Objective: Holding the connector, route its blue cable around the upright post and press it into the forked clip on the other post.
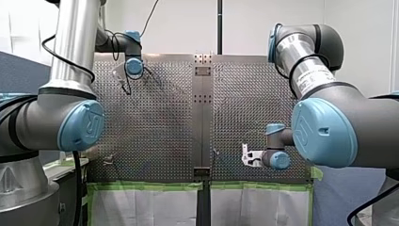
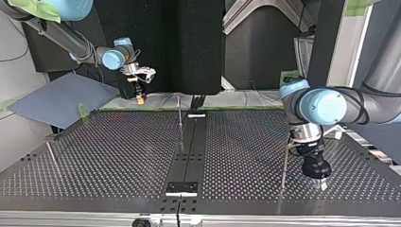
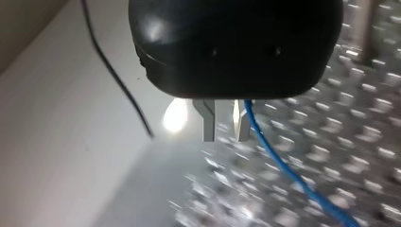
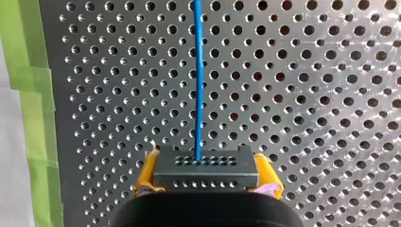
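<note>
running over perforated table [image 4: 307, 94], blue cable [image 4: 197, 85]; green tape [image 4: 28, 56] edging, white wall [image 1: 179, 23].

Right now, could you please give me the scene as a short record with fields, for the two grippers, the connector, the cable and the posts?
right gripper: yellow-padded jaws shut on the connector
connector: dark block with rows of small holes
blue cable: runs straight ahead from the connector over the perforated table
left gripper: black, low over the table; the blue cable passes by it, grip unclear
centre post: thin, upright, at the table's middle
second post: thin, beside the left gripper in the top view
</note>
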Controlling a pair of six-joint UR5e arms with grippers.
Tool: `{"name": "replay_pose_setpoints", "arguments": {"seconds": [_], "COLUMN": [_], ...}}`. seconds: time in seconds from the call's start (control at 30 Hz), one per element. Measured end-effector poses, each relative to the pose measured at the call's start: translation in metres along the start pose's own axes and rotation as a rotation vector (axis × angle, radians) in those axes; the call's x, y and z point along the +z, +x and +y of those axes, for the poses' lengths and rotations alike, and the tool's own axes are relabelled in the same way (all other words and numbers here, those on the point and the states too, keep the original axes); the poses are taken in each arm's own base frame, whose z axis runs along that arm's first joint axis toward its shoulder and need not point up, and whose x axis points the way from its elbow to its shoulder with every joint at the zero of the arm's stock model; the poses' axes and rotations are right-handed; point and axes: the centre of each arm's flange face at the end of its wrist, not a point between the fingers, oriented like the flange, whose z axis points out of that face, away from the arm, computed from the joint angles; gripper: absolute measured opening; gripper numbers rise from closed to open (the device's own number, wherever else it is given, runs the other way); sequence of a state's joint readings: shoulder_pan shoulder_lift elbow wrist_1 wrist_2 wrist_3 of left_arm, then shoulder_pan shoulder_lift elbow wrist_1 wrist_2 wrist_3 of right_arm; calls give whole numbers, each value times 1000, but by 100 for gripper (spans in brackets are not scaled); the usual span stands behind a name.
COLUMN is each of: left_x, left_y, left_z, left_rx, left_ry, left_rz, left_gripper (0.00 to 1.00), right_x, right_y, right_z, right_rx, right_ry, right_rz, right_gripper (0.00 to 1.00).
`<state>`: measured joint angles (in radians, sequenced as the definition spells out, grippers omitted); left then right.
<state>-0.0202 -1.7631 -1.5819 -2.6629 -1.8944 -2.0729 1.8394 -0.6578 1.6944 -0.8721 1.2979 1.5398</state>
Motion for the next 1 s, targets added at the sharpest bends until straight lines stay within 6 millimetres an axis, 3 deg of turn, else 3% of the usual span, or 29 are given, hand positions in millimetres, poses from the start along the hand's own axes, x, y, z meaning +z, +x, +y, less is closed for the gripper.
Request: {"name": "replay_pose_setpoints", "arguments": {"seconds": [0.13, 0.33, 0.9, 1.0], "left_x": [2, 6, -8, -11], "left_y": [19, 25, 45, 46], "left_z": [17, 37, 38, 41], "left_rx": [-19, -56, -155, -136], "left_ry": [2, 15, 85, 63], "left_rz": [28, 29, 117, 130], "left_gripper": [24, 24, 24, 29], "right_x": [0, 0, 0, 0], "right_y": [-1, -2, -4, -4], "right_z": [0, -1, -2, -2], "right_rx": [-2, -4, -4, -4], "right_ry": [0, 1, 1, 3], "right_rz": [-1, -2, -2, -2], "right_gripper": [0, 0, 0, 0]}}
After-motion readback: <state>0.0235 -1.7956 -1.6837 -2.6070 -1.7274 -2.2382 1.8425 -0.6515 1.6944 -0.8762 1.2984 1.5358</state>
